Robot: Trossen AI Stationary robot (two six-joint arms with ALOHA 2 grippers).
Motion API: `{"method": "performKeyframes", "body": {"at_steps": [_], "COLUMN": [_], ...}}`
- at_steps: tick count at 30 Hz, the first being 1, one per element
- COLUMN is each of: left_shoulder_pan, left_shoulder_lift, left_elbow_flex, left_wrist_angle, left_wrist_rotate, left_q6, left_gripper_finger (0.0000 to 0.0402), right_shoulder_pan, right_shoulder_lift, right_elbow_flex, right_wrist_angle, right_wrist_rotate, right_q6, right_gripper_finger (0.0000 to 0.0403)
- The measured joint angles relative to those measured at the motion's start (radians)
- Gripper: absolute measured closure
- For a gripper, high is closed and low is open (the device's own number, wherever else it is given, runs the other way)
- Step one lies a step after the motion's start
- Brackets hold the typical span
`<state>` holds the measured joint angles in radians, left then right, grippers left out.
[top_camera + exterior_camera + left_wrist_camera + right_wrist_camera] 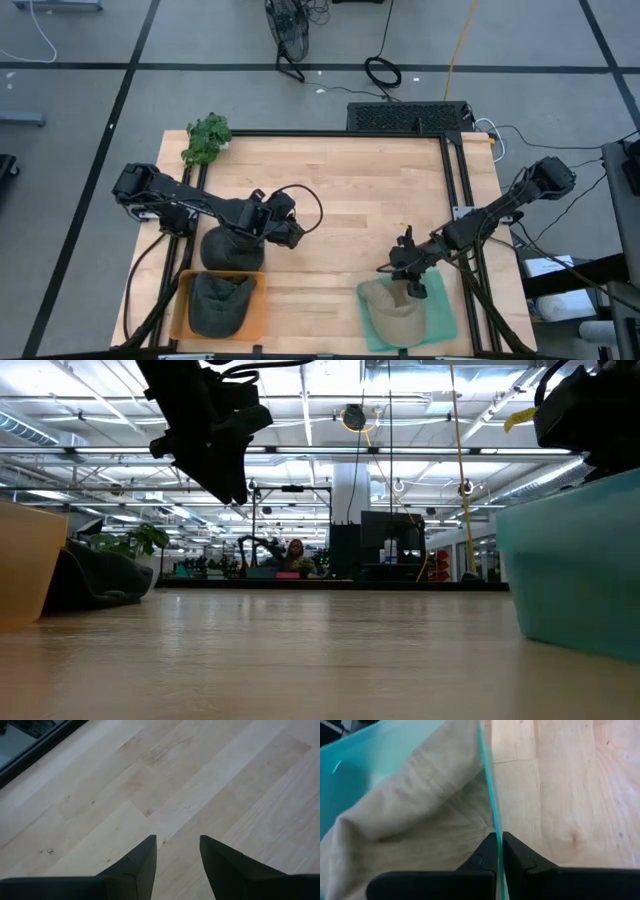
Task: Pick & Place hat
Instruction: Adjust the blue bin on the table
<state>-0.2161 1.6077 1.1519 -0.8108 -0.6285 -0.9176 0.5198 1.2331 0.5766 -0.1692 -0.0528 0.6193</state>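
light wood plank table (340, 190) with a black frame edge. on it: an orange tray (182, 300) at the near left corner; a dark hat (232, 250) on the bare wood just beyond it; a teal tray (440, 312) near right; a green leafy plant (206, 140) at the far left corner.

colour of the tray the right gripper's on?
Teal, see-through. The right gripper is shut on the tray wall; right wrist view shows it best.
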Motion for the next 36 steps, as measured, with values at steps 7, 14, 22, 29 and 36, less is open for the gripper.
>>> {"method": "performKeyframes", "body": {"at_steps": [7,14,22,29,36], "left_shoulder_pan": [0.000,0.000,0.000,0.015,0.015], "left_shoulder_lift": [0.000,0.000,0.000,0.000,0.000], "left_elbow_flex": [0.000,0.000,0.000,0.000,0.000], "left_wrist_angle": [0.000,0.000,0.000,0.000,0.000], "left_wrist_rotate": [0.000,0.001,0.000,0.000,0.001], "left_q6": [0.026,0.048,0.052,0.051,0.049], "left_gripper_finger": [0.0238,0.0238,0.0238,0.0238,0.0238], "right_shoulder_pan": [0.019,0.033,0.103,0.156,0.215], "right_shoulder_lift": [0.000,-0.001,-0.034,-0.080,-0.108], "right_elbow_flex": [0.000,0.003,-0.001,-0.002,-0.002], "right_wrist_angle": [-0.011,-0.139,-0.365,-0.432,-0.417], "right_wrist_rotate": [0.027,-0.026,-0.031,-0.027,-0.027], "right_q6": [0.061,0.126,0.173,0.142,0.169], "right_gripper_finger": [0.0402,0.0403,0.0402,0.0402,0.0402]}}
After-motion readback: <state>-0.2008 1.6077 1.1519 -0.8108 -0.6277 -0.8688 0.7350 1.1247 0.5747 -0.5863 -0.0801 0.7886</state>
